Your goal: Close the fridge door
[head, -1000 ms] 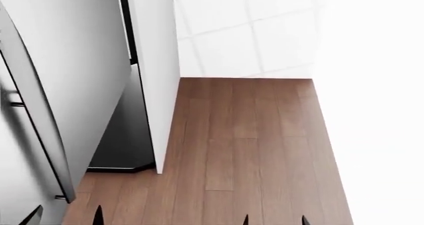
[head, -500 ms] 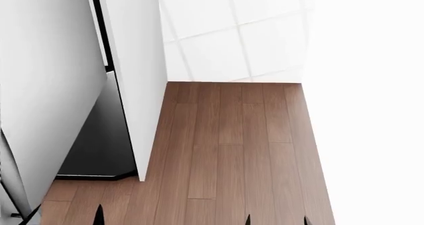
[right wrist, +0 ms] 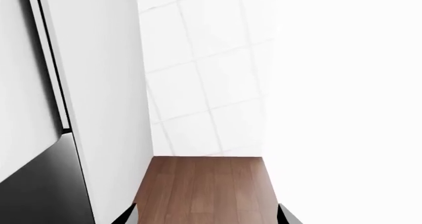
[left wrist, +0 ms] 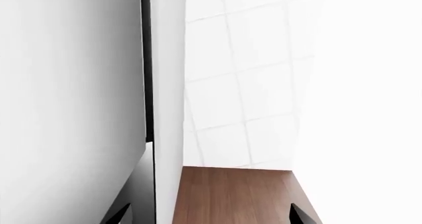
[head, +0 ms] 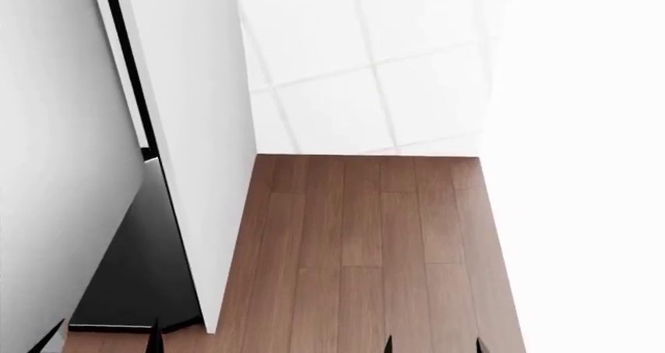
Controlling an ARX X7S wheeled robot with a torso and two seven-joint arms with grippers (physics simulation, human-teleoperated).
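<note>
The tall white-faced fridge door [head: 52, 174] stands to the left of both grippers, touched by neither. Left gripper [left wrist: 207, 216]: only two dark fingertips show, set wide apart. Right gripper [right wrist: 205, 215]: likewise spread wide, holding nothing. A white upright side panel [head: 198, 150] stands beyond the door's edge, ahead of the left gripper. Brown wooden plank floor [head: 364, 244] lies below and ahead.

You have the fridge door [head: 52, 150] at your far left, an upright side panel [head: 198, 158] just right of it, the floor [head: 364, 244] ahead, and the tiled wall [head: 353, 65] behind that.
</note>
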